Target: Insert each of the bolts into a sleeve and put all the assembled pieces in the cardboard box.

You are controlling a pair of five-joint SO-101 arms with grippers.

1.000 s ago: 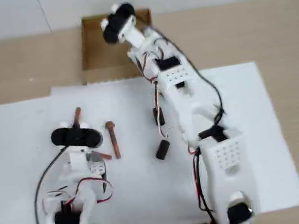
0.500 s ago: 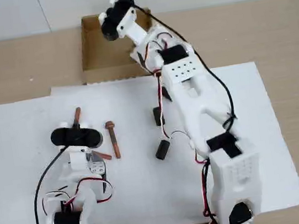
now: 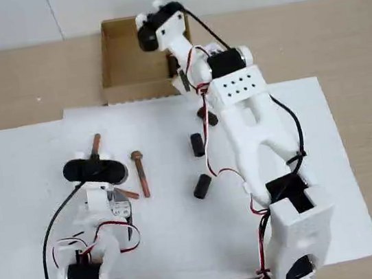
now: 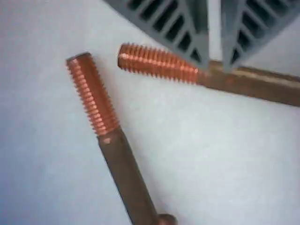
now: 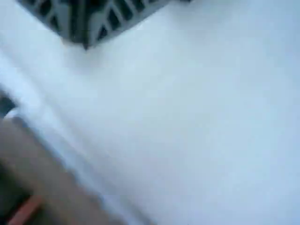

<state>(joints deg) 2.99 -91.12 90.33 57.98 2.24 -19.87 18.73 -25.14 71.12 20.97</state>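
Observation:
Three copper bolts lie on the white paper: one (image 3: pixel 95 144) far left, one (image 3: pixel 141 174) beside it, and one (image 3: pixel 128 195) poking out from under my left gripper (image 3: pixel 118 199). In the left wrist view that gripper (image 4: pixel 214 65) stands nearly shut, its tips right over one bolt (image 4: pixel 159 63) and gripping nothing, while a second bolt (image 4: pixel 101 112) lies alongside. Two black sleeves (image 3: pixel 198 145) (image 3: pixel 202 186) lie mid-paper, and a third dark piece (image 3: pixel 208 117) sits half under the right arm. My right gripper (image 3: pixel 180 74) hangs at the front right corner of the cardboard box (image 3: pixel 103 61).
The white paper sheet (image 3: pixel 25 176) covers most of the wooden table. The right arm's body and cables (image 3: pixel 254 130) stretch across the paper's right half. The right wrist view has paper (image 5: pixel 187 117) and a brown cardboard edge (image 5: pixel 42 173).
The right arm has swung rightward, and its gripper has gone from over the box's inside to its front right corner. The left arm and the bolts have not moved.

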